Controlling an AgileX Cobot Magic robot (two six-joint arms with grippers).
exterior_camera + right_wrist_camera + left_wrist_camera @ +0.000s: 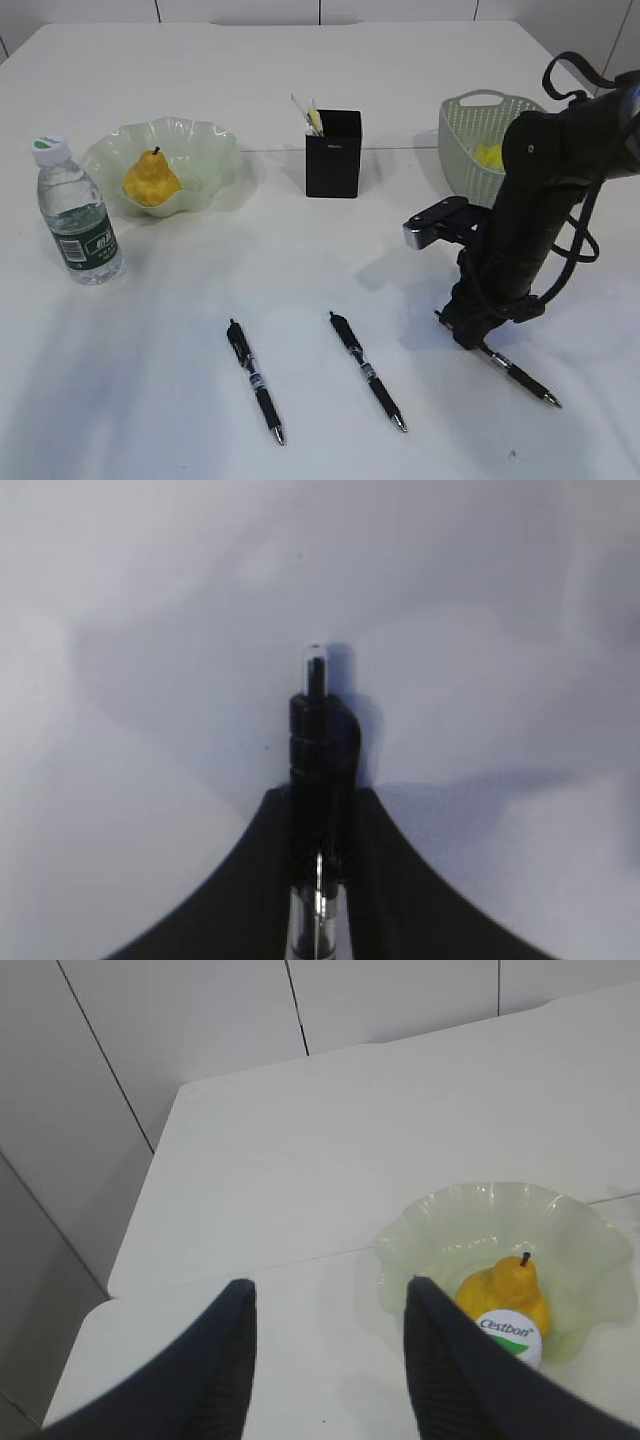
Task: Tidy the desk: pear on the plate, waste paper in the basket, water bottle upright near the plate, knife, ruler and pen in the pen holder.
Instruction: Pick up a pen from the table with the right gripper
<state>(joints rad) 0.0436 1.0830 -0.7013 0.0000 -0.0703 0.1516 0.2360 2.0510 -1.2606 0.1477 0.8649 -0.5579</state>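
The yellow pear [151, 180] lies in the pale green wavy plate [205, 150]; both also show in the left wrist view, the pear [505, 1280] and the plate [450, 1220]. The water bottle [77, 215] stands upright left of the plate; its cap [508, 1332] shows beside my open, empty left gripper [330, 1295]. My right gripper [468, 328] is down at the desk, shut on the clicker end of a black pen [520, 378], seen close up [320, 730] between the jaws [320, 798]. Yellow waste paper [489, 156] lies in the basket [462, 135]. The pen holder [333, 155] holds pale thin items [312, 115].
Two more black pens [255, 382] [368, 372] lie on the white desk [200, 330] in front, left of my right arm. The left arm is out of the exterior view. The desk's far left edge and a grey wall show in the left wrist view.
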